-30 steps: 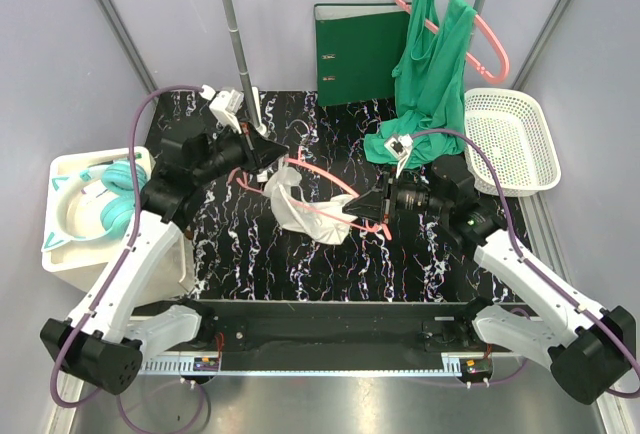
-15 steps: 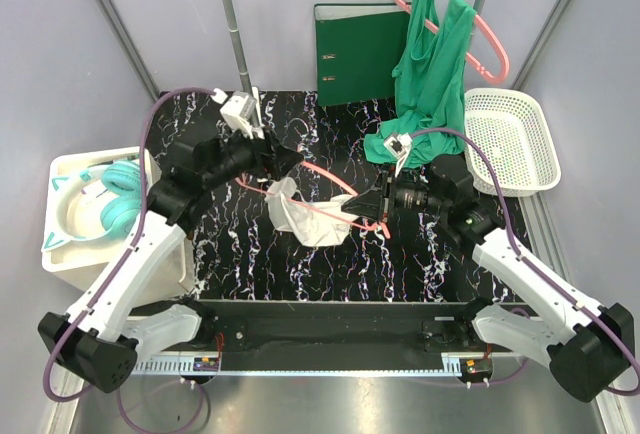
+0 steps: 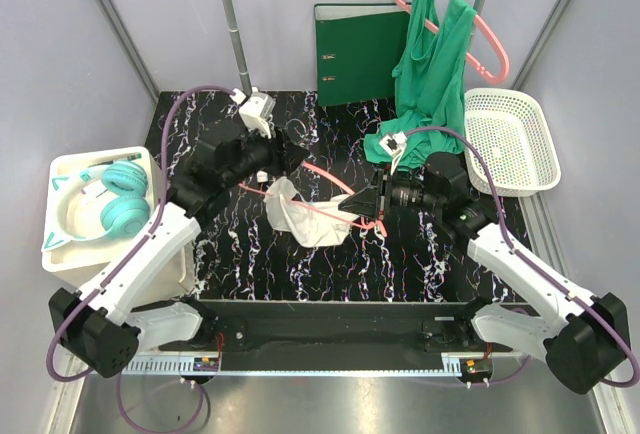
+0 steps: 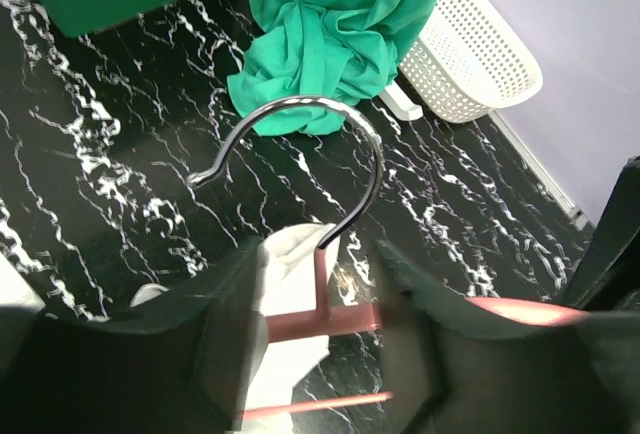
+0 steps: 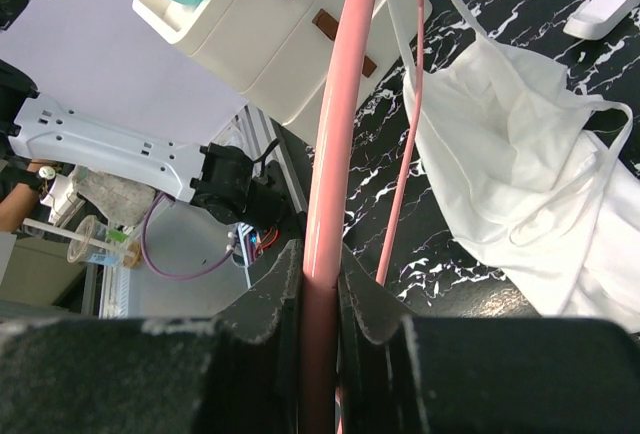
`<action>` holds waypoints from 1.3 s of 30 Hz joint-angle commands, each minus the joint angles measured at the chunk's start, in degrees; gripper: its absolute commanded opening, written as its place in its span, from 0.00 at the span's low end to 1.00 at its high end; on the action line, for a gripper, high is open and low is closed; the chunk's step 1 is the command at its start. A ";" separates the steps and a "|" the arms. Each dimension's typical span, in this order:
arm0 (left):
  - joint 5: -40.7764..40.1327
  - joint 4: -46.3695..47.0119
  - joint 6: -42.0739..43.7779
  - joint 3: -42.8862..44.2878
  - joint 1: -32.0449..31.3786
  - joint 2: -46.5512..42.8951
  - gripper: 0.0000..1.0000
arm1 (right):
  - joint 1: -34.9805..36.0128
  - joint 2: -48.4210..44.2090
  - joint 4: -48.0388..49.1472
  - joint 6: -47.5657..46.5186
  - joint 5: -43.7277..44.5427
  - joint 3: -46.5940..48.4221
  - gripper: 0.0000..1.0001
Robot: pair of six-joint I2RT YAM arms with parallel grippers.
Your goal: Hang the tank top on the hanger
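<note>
The right end effector [image 3: 355,204] is clenched on the pink bar of the hanger [image 5: 345,104], which runs straight up between its fingers in the right wrist view. The hanger is held slanted above the middle of the black marbled desk [image 3: 400,254], between the two arms. The white tank top [image 3: 300,212] is bunched over the hanger's left half, one strap looped around the frame and the rest crumpled on the desk.

The left end effector [image 4: 320,294] is released. Its fingers stand apart on either side of the hanger's neck, just below the metal hook [image 4: 300,101], with a gap showing on both sides.

Behind are a green binder [image 3: 355,49], green cloth [image 3: 425,74] hanging from a thicker hanger, and a white basket [image 3: 510,139]. Teal headphones [image 3: 115,204] sit in a bin [image 3: 70,169] at the left.
</note>
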 commanded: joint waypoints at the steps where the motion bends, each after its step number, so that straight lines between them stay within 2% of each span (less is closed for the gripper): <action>1: -1.86 8.93 -0.53 -2.06 -0.67 0.77 0.35 | 0.09 -0.08 3.12 0.20 0.22 3.58 0.00; 2: -1.86 9.29 -0.61 -2.24 -0.76 1.30 0.28 | 0.18 -0.52 2.77 0.12 0.57 3.49 0.00; 3: -1.94 9.38 -0.70 -2.33 -0.68 1.48 0.15 | 0.27 -0.69 2.77 0.03 1.19 3.31 0.00; 6: -2.82 9.64 -0.88 -2.86 -0.76 1.57 0.00 | 0.36 -0.26 2.68 -0.15 1.28 3.05 0.00; 12: -5.81 12.80 -1.06 -6.72 -0.68 -1.24 0.00 | 0.62 2.11 1.98 -0.76 1.63 2.35 0.02; 15: -8.70 12.19 1.05 -7.87 -0.68 -2.56 0.00 | 0.71 2.47 1.36 -1.55 2.68 1.64 0.08; 18: -12.22 10.27 2.46 -8.92 -0.76 -3.44 0.00 | 0.80 3.08 0.75 -2.17 2.95 1.73 0.27; 22: -14.07 10.26 2.46 -10.24 -0.76 -4.58 0.00 | 0.71 3.78 0.48 -2.69 3.39 1.64 0.24; 26: -17.40 9.03 2.99 -10.16 -0.68 -4.59 0.00 | 0.71 4.05 -1.27 -3.75 3.74 2.34 0.75; 28: -20.65 8.24 3.51 -10.33 -0.76 -4.59 0.00 | 0.71 3.00 -3.37 -4.89 5.40 2.96 0.84; 34: -27.60 6.92 5.27 -13.14 -0.67 -5.99 0.00 | 0.53 0.27 -12.41 -6.39 14.79 6.99 0.88; 36: -29.01 6.31 5.27 -14.02 -0.76 -6.87 0.00 | 0.10 1.41 -16.29 -5.78 21.30 10.41 0.88; 39: -31.64 4.38 4.92 -14.99 -0.76 -9.06 0.00 | -2.19 4.74 -19.47 -3.23 24.22 12.45 0.86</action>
